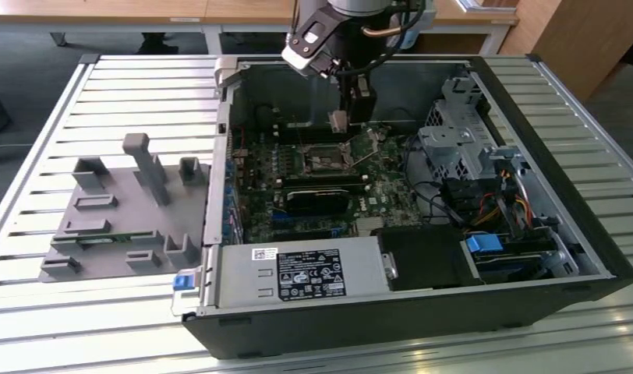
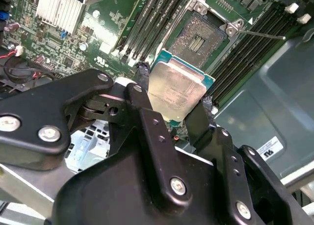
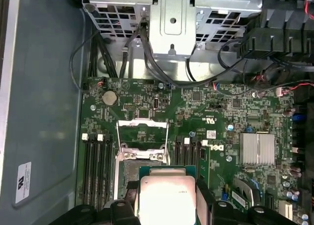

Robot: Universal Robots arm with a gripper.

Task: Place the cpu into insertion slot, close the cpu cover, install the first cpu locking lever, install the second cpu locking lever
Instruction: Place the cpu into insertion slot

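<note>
- One robot arm (image 1: 348, 23) comes in from the far edge of the exterior view and drops into an open computer case (image 1: 525, 257). Its last links hang nearly upright over the green motherboard (image 1: 295, 195).
- We see the gripper (image 1: 343, 117) pointing straight down with its fingers lowermost, poised above the board.
- In that view it sits just on the far side of the insertion slot (image 1: 324, 158).
- Two black fingers (image 2: 143, 80) pinch the cpu (image 2: 176, 95) by opposite edges in the second wrist view. The pale metal face is turned up toward the camera and a green rim shows around it.
- We find the chip held in the air, apart from the board and not seated. In the second wrist view it sits beside the bare socket and covers only the socket's nearer edge.
- Beyond the socket in the first wrist view, the cpu cover (image 3: 142, 133) stands flipped open. Its silvery frame is raised and the board is visible through its window.
- From a corner of the socket frame a thin locking lever (image 2: 260, 35) juts out unlatched, across the neighbouring memory slots (image 2: 245, 58).
- Off to the exterior view's left of the case, a grey fixture (image 1: 119, 210) with upright posts rests on the slatted table (image 1: 46, 117), well apart from the arm.
</note>
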